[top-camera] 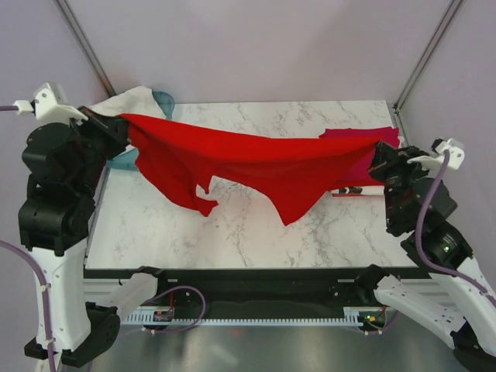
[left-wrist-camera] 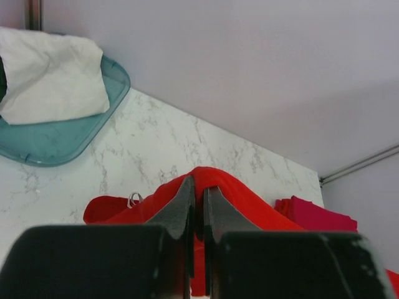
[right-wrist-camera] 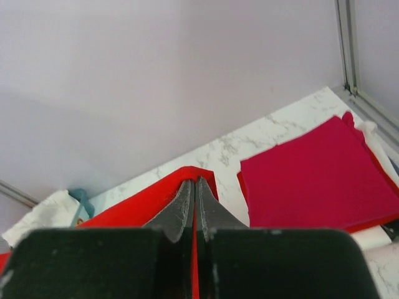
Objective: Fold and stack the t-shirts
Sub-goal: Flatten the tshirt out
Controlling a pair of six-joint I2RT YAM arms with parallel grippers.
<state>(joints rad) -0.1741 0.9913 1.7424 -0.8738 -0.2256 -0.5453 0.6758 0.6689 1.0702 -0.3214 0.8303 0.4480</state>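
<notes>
Nearest us, the bare marble table (top-camera: 256,232) runs under a drooping hem. Above it the red t-shirt (top-camera: 256,167) hangs stretched between both arms, clear of the surface, its lower points dangling. The left gripper (left-wrist-camera: 198,184) is pinched tight on one bunched edge, fingers nearly meeting, with the cloth humped over the tips. The right gripper (right-wrist-camera: 194,182) is clamped flat on the opposite edge, red fabric squeezed between the fingers. Just past it lies the crimson-pink t-shirt (right-wrist-camera: 318,174), folded flat at the far right; the overhead view shows it partly covered by the red one. Far left, the teal basket (left-wrist-camera: 62,143) holds a white cloth (left-wrist-camera: 53,78), cut off by the frame and too bunched to read.
</notes>
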